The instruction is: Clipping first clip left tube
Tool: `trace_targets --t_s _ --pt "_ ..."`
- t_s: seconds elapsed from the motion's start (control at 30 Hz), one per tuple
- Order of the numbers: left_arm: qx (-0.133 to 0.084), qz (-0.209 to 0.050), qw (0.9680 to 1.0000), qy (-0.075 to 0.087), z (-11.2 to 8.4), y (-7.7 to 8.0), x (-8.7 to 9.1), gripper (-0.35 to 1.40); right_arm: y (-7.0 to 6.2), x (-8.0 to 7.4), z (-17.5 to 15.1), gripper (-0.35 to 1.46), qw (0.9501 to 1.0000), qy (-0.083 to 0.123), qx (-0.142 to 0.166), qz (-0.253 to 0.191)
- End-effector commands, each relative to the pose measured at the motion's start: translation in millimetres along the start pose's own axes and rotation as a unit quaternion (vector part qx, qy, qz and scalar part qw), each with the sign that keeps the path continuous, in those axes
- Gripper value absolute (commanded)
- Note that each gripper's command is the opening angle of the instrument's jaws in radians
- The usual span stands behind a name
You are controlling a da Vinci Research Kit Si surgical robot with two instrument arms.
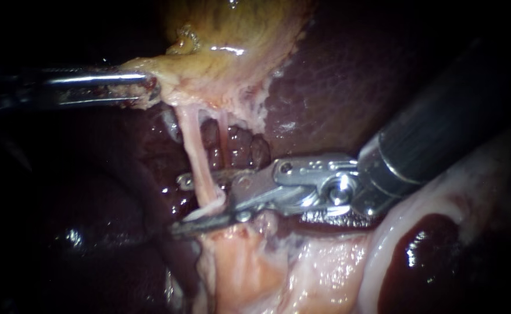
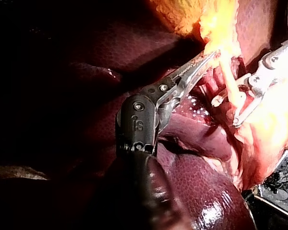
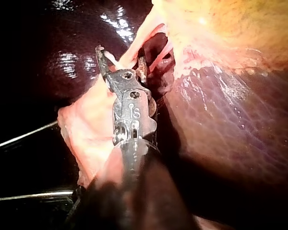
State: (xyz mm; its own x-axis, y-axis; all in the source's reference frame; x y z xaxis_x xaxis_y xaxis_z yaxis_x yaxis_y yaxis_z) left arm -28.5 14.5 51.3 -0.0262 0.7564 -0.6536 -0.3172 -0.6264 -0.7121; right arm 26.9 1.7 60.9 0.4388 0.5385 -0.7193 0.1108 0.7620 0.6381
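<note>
The left instrument [image 1: 150,88] is coming in level from the left, and its claw is clamping the lower edge of the gallbladder [image 1: 238,40], holding that yellowish flap up against the dark liver [image 1: 354,75]. Two pale strands are hanging down from the held edge. The thicker one is the left tube [image 1: 196,148], and a thinner tube [image 1: 224,129] is running just beside it.

The right instrument [image 1: 178,203] is reaching in from the upper right. Its claw is standing apart, with one half lying on each side of the left tube. The tube is crossing the gap out toward the tips, low on its length, just above the pink tissue [image 1: 238,261]. Whether either half is pressing on the tube is not showing. The right wrist view is showing the same straddle from behind.
</note>
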Motion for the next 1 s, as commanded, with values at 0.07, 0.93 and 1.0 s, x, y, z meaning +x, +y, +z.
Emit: trace_targets --t_s 0.07,0.93,1.0 --pt "0.0 0.0 1.0 0.0 0.0 0.0 0.0 -0.35 -0.5 0.3 0.0 0.5 1.0 0.006 0.005 0.002" --pt "0.0 0.0 1.0 0.0 0.0 0.0 0.0 -0.35 -6.4 4.0 1.2 0.4 0.9973 0.033 0.057 0.032" --pt "0.0 0.0 1.0 0.0 0.0 0.0 0.0 -0.35 -6.3 4.0 1.2 0.35 0.9971 0.033 0.057 0.038"
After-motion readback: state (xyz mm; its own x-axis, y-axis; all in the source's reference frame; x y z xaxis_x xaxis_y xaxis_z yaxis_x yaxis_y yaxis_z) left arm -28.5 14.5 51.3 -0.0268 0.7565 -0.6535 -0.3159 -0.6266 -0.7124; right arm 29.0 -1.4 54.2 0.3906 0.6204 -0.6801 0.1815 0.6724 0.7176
